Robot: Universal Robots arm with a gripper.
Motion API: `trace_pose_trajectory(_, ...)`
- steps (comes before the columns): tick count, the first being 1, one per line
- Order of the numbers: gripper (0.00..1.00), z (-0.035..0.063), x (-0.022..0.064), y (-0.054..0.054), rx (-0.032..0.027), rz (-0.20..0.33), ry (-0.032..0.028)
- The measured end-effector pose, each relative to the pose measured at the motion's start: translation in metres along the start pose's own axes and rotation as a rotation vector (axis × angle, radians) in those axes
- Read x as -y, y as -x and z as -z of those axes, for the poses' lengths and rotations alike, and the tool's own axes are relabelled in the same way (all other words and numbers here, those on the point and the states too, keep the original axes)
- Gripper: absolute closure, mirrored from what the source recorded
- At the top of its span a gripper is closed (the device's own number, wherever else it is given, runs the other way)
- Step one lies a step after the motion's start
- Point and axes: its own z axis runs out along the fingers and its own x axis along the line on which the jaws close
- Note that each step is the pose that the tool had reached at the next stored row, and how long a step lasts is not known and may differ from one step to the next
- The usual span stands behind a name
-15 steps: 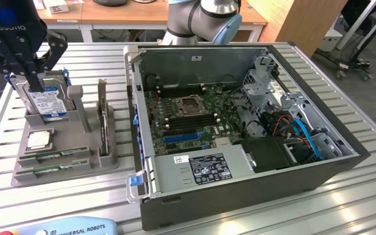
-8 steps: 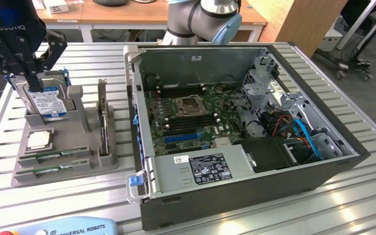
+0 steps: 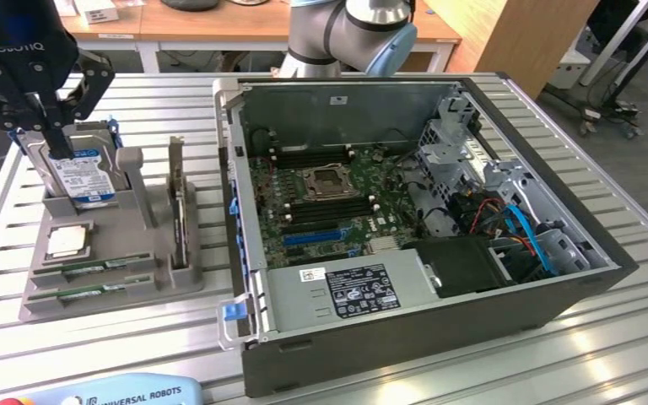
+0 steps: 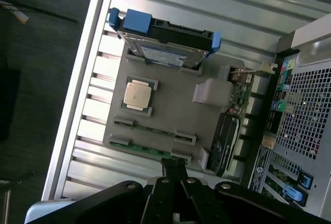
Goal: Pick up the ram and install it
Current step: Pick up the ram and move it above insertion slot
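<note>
Note gripper (image 3: 56, 139) shut and empty, high over tray (image 3: 121, 283) at the exterior view's left, with ram (image 3: 91, 268) lying in a near tray slot, outside case (image 3: 414, 354): pickup not yet made, installation outstanding.

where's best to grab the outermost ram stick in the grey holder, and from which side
Grip the ram at the middle of its exposed long edge, coming straight down, pinching its two flat faces. It seems to stand on edge in a groove of the grey holder, whose blocks cover its ends.
</note>
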Motion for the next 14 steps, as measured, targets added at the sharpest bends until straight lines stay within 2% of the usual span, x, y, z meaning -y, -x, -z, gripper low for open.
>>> trace_pose_trajectory(14,0.90,0.0000,-0.0001,-0.0004,-0.0046,0.122,-0.0019)
